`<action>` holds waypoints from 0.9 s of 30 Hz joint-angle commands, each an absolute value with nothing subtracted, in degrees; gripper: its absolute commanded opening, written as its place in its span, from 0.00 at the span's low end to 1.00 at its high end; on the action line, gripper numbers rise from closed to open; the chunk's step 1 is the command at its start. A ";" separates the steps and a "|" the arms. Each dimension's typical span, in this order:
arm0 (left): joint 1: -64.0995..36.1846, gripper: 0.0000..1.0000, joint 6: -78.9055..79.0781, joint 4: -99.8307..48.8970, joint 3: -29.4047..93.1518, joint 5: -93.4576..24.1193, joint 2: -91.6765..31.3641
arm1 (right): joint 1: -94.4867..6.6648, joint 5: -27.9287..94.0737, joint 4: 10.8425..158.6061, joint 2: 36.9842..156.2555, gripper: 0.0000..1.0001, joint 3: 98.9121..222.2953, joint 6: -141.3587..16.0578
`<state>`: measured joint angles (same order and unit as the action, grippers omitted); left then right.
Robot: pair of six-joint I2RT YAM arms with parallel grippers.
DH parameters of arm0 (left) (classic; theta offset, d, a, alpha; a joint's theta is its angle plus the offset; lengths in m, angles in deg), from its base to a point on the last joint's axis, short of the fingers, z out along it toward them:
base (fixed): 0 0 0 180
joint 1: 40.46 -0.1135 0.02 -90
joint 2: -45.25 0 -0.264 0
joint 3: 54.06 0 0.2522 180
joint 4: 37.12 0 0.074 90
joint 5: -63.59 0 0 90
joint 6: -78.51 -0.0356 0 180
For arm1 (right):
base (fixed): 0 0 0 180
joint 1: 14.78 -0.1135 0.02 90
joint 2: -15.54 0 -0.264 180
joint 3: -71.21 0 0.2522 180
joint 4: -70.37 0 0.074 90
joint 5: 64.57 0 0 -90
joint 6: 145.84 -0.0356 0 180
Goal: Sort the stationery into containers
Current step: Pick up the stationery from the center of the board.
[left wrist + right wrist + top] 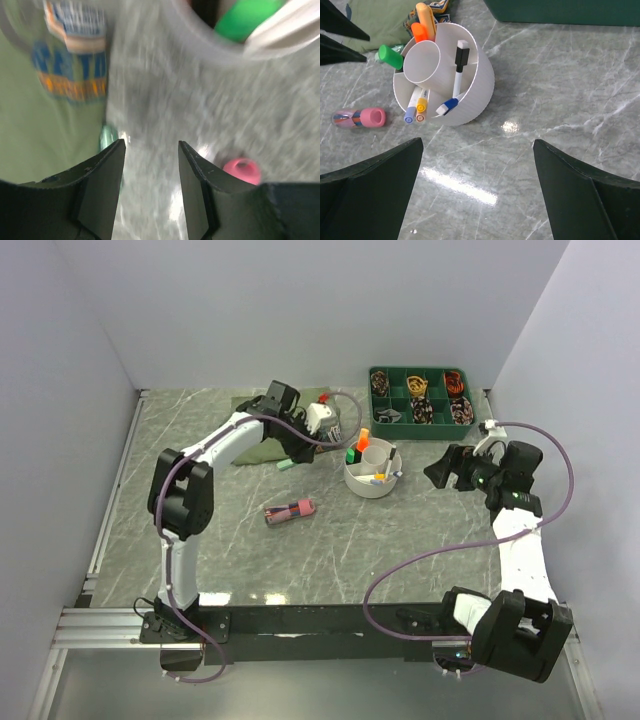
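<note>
The white round tub (372,480) stands mid-table and also shows in the right wrist view (470,95). It holds an orange highlighter (420,30), a green highlighter (390,56), a black-capped white pen (460,65) and several thin capped pens (415,107). A pink-capped clear case (290,511) lies on the table left of the tub, also in the right wrist view (362,117). A small teal item (285,464) lies at the shirt's edge. My left gripper (292,450) is open and empty just above it (150,145). My right gripper (440,472) is open and empty right of the tub (477,142).
A folded olive-green shirt (255,440) lies at the back left, under my left arm. A dark green compartment tray (420,395) of small items stands at the back right. Grey walls close in the table on three sides.
</note>
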<state>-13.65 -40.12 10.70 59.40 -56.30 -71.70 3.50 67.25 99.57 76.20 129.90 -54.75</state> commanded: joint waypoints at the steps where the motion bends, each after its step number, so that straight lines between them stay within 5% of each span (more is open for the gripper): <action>1: -14.00 0.52 -43.22 12.86 58.41 -45.85 -71.46 | 3.94 68.15 97.66 74.60 1.00 129.44 -54.96; 27: -15.14 0.49 -46.74 10.56 55.94 -37.66 -78.23 | 3.94 67.71 98.02 78.47 1.00 131.82 -54.17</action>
<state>-14.72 -45.32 11.42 56.41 -38.77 -77.29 3.50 67.30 99.61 78.17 129.66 -54.71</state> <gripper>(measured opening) 0.500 0.998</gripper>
